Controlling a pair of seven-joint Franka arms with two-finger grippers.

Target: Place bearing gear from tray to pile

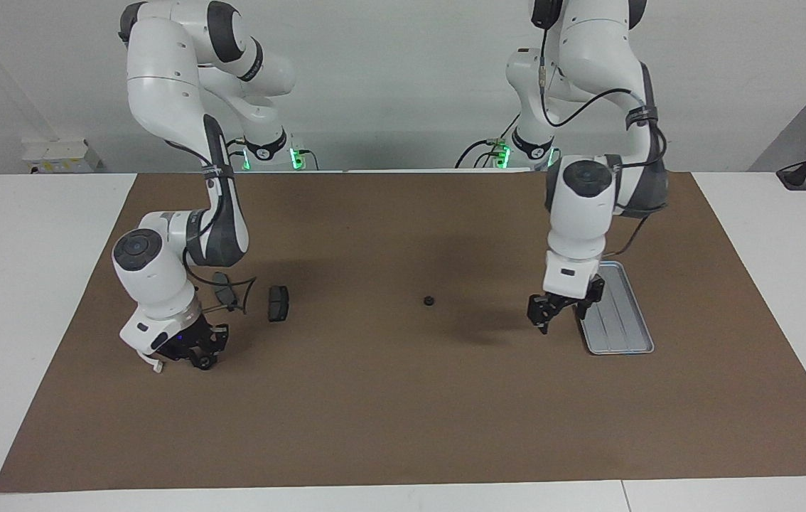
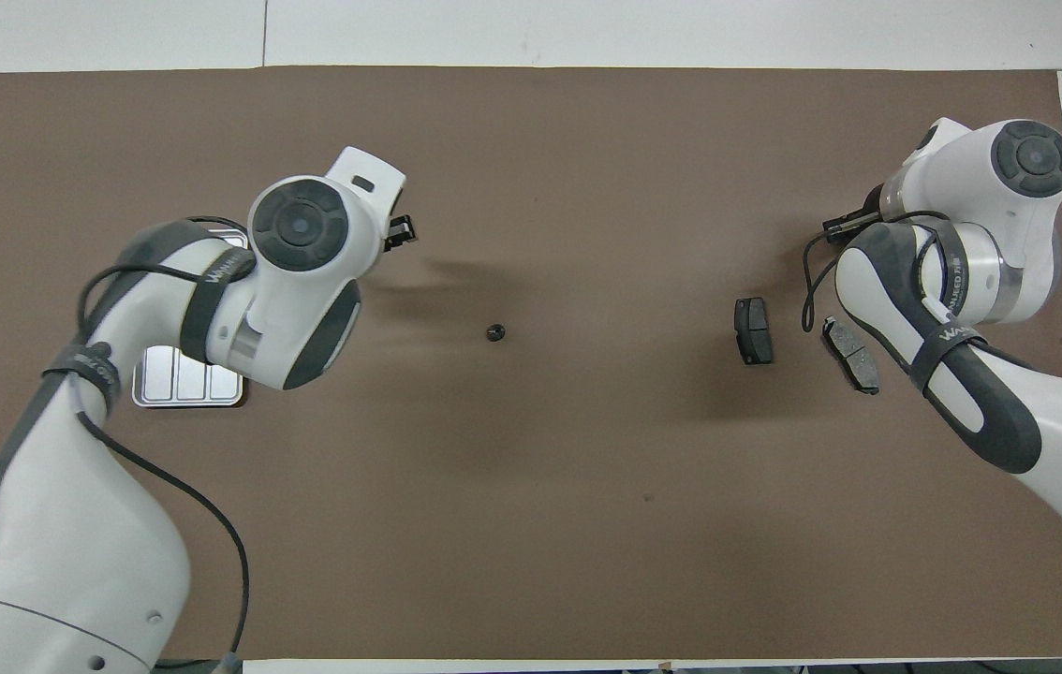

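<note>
facing view: bearing gear [image 1: 429,301] lies on the mat, well apart from the empty, wide left pincer [image 1: 561,307] beside the tray [image 1: 632,334].

Bearing gear [image 1: 429,301]: small dark ring, lying flat on the brown mat, apart from the left hand [image 1: 561,311] and alone. Tray [image 1: 627,334]: shallow silver-grey ridged rectangle, just beside the left hand, partly covered by that arm. Pile: two dark grey plates [image 1: 278,303], near the right hand [image 1: 197,350], well apart from the gear.
</note>
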